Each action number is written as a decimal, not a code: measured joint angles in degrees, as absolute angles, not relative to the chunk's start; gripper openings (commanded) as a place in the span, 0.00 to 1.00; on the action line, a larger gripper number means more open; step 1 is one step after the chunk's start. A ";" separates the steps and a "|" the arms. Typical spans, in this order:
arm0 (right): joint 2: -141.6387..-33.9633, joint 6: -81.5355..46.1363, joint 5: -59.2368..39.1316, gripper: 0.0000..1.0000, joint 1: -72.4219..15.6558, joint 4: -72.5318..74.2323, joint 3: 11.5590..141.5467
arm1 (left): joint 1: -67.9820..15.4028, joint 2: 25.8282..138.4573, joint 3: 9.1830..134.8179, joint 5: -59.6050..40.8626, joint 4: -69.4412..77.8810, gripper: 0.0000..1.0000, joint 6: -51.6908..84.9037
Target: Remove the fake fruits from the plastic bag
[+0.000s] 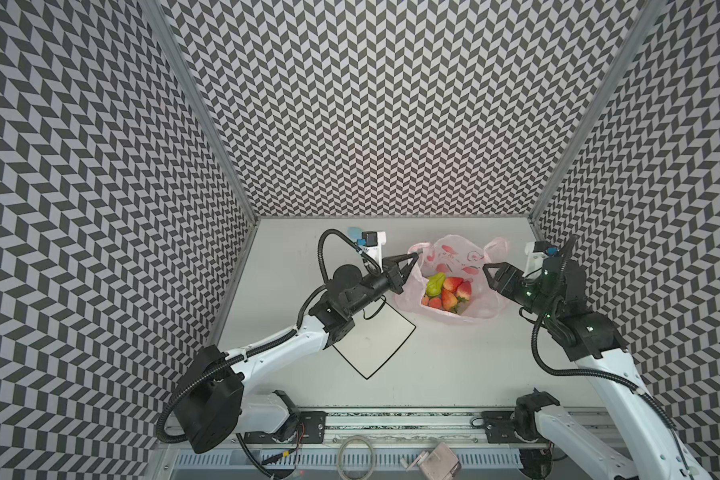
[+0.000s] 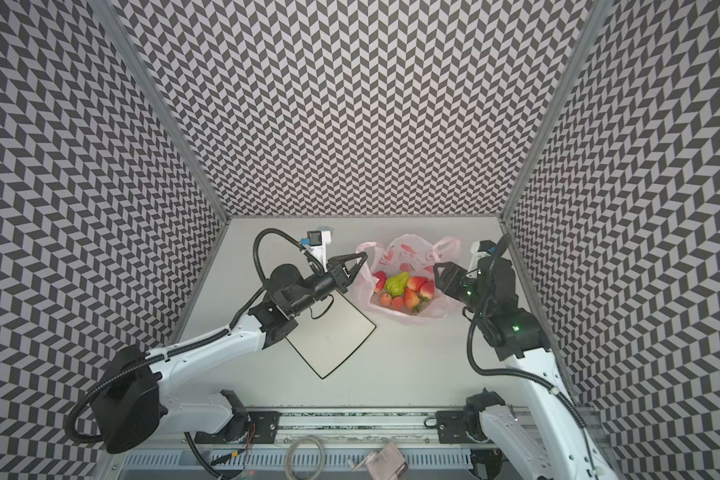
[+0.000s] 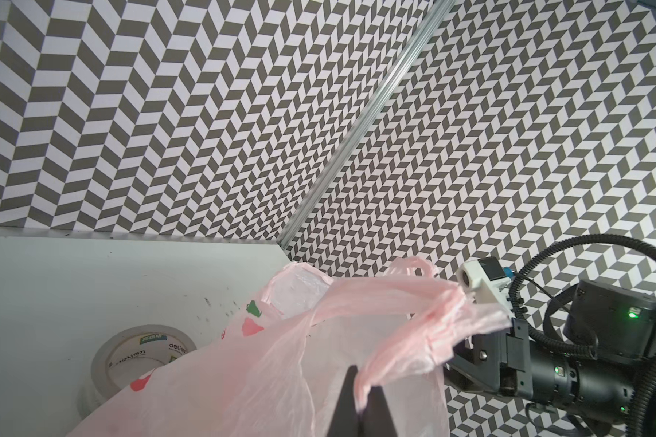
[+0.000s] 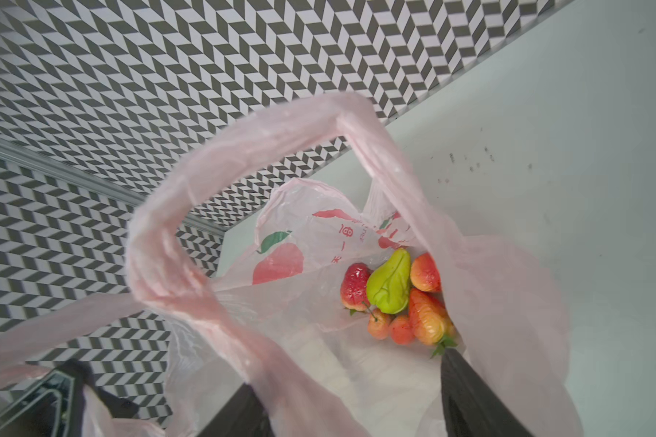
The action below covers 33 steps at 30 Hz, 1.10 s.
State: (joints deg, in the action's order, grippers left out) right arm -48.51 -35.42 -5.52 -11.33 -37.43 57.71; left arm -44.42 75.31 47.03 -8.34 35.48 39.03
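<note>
Evidently the left gripper (image 3: 362, 384) pinches one handle loop (image 3: 425, 333) of the plastic bag (image 1: 454, 253) to hold its mouth up; the right gripper (image 4: 345, 372) stands with jaws wide, a loop draped loose over one of them — the fake fruits (image 4: 392, 295) lie heaped just beyond them, inside the bag.

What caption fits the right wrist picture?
Open right gripper at a thin crinkly pink plastic bag holding glossy red toy fruits and one yellow-green pear.

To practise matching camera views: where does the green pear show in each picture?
Both top views: green pear inside the pink plastic bag, near the picture's middle.
Left wrist: hidden behind the bag.
Right wrist: pear in the open bag, among red fruits.
Shared landmark: the bag.
</note>
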 measured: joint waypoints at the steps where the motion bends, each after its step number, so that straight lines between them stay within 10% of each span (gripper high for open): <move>1: -48.84 -34.94 -4.14 0.78 -11.31 -39.66 60.10 | -44.66 75.29 46.76 -7.90 35.55 0.00 39.03; 7: -52.64 -29.34 5.10 0.75 -11.31 -47.31 81.76 | -45.50 75.29 45.15 -5.58 36.10 0.00 39.51; 16: -64.71 -21.89 -5.32 0.38 -14.39 -49.58 102.41 | -46.76 75.29 44.66 -3.95 36.97 0.00 39.72; 33: -76.12 -25.69 5.26 0.37 -29.63 -51.29 71.35 | -47.29 74.46 44.66 0.91 36.93 0.00 41.74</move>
